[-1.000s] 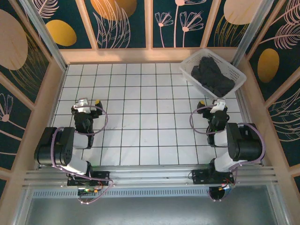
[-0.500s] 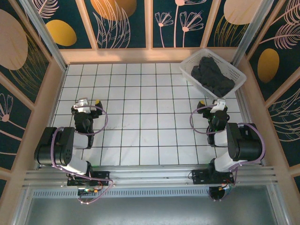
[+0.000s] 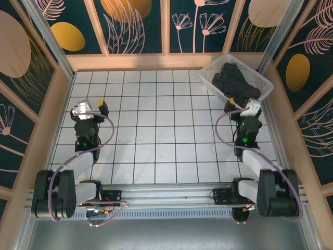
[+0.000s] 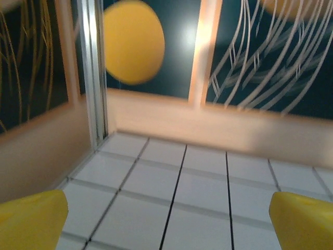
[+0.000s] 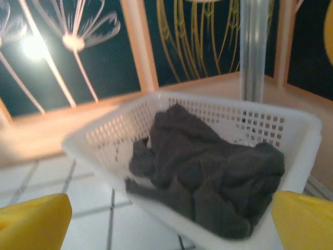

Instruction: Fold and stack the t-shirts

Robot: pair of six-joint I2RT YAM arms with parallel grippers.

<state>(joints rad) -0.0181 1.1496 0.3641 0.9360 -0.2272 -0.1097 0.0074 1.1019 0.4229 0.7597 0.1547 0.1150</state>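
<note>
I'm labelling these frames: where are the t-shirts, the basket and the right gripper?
t-shirts (image 5: 208,172), right wrist view, middle of the dark heap.
basket (image 5: 112,133), right wrist view, left lattice wall.
right gripper (image 5: 169,219), right wrist view, midway between yellow fingertips.

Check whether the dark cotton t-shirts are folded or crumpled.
Crumpled: the dark charcoal cotton t-shirts lie heaped, unfolded, inside the white plastic lattice basket.

Dark t-shirts (image 5: 208,166) heaped in white basket (image 5: 99,136), tool (image 5: 169,221) (yellow-tipped) spread wide

white gridded tabletop (image 3: 156,156), wooden border (image 3: 156,61), dark teal floral wall panels (image 3: 156,36), aluminium corner posts (image 3: 45,31)
</note>
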